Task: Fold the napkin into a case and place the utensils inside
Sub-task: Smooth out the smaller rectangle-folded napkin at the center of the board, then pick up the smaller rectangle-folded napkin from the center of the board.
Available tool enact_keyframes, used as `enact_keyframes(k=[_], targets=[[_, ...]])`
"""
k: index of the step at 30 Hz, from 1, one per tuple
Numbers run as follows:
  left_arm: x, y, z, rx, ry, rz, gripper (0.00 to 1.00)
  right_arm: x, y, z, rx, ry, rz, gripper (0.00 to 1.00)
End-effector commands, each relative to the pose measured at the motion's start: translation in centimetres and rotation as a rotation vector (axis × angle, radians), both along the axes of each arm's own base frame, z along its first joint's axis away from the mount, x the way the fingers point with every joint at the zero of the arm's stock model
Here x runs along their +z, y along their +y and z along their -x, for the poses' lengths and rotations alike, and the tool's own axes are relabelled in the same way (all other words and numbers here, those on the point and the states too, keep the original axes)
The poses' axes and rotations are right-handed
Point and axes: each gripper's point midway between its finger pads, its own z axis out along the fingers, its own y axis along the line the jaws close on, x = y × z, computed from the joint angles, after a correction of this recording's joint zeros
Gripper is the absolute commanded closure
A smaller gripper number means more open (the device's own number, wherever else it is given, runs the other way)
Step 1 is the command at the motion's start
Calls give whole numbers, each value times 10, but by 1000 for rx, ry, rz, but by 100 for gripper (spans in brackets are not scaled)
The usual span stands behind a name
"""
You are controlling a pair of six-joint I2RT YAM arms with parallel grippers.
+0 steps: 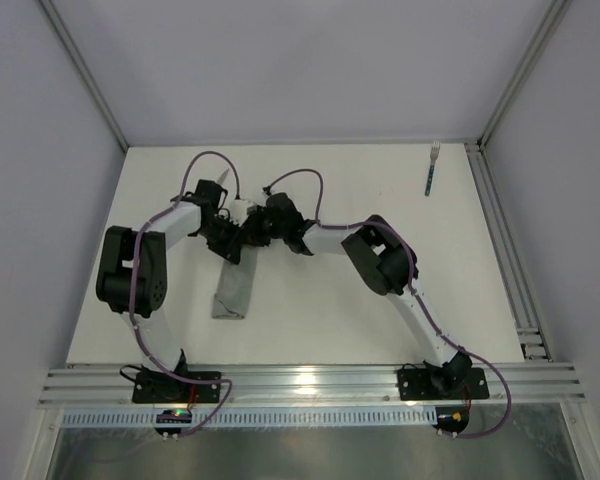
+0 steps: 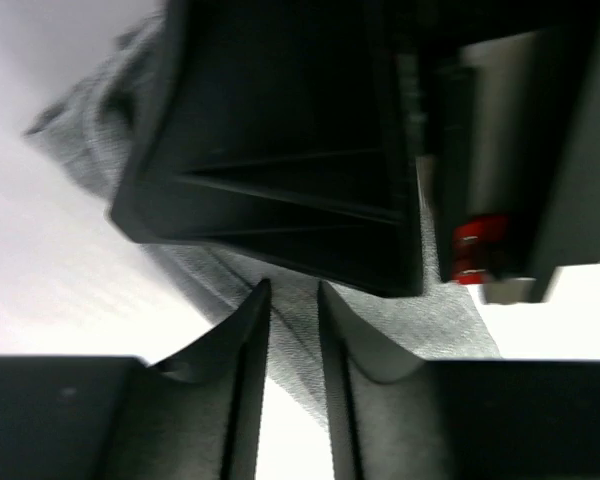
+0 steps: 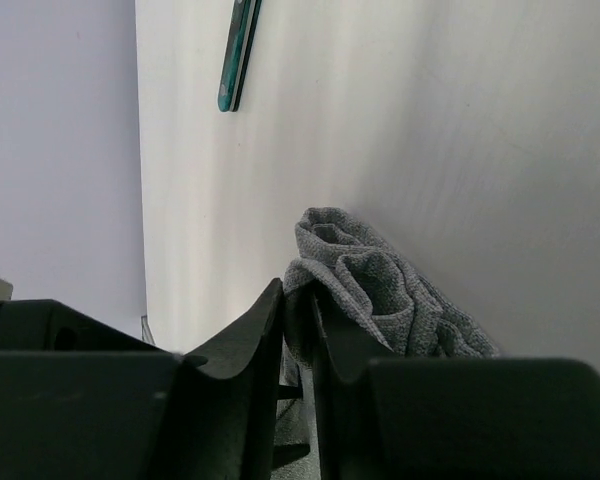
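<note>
White bench carries the napkin, folded to a narrow strip, left of middle. At its far end both hands meet: the right hand is narrow, pinching a bunched edge; the left hand is narrow over cloth, and I cannot tell whether it grips. Beyond, the fork lies at the far right corner.

White table, matte. Alu rail runs along its 6 o'clock edge. Side rail runs down the 3 o'clock edge, with a small bracket at its near end. Slotted duct sits just past the alu rail at 6, sheet metal beyond that. Grey wall at 12 o'clock. Post rises from the 11 o'clock corner, twin post from the 1 o'clock corner.
</note>
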Motion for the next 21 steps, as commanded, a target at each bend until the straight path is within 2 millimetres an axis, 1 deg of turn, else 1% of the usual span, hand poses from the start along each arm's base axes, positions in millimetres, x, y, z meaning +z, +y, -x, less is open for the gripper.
enact_keyframes(k=[1,2,3,4,5,6,8,9,11,12,13,15,16,18,19,21], targets=[[-8,28,-10,55,-36,-112,74,47,1,-12,-16,-79,-27,78],[-9,29,-11,60,-41,-118,77,53,2,-12,-8,-98,-28,76],[-11,30,-11,64,-43,-125,81,63,2,-12,-3,-114,-33,71],[-12,30,-11,65,-41,-122,83,68,0,-12,-3,-126,-28,68],[-13,29,-9,65,-37,-118,85,79,-4,-13,-2,-151,-14,65],[-14,28,-9,65,-38,-113,86,84,-8,-14,-7,-166,-4,62],[-15,27,-8,66,-39,-104,88,82,-22,-15,-26,-180,43,58],[-15,25,-8,64,-40,-95,88,94,-29,-18,-38,-202,43,57],[-15,24,-9,63,-43,-86,89,84,-41,-14,-45,-186,84,55],[-14,24,-9,63,-44,-80,89,90,-48,-15,-53,-192,81,54],[-14,23,-10,65,-45,-75,89,78,-55,-8,-48,-169,102,54],[-13,22,-10,64,-45,-65,89,69,-64,-1,-52,-156,128,54],[-13,21,-9,62,-43,-54,89,59,-72,8,-52,-134,144,53],[-12,20,-8,62,-43,-42,89,54,-77,15,-59,-126,137,50],[-10,19,-8,59,-46,-31,89,46,-82,22,-64,-103,133,48],[-10,18,-8,57,-46,-25,89,40,-78,31,-42,-77,113,43]])
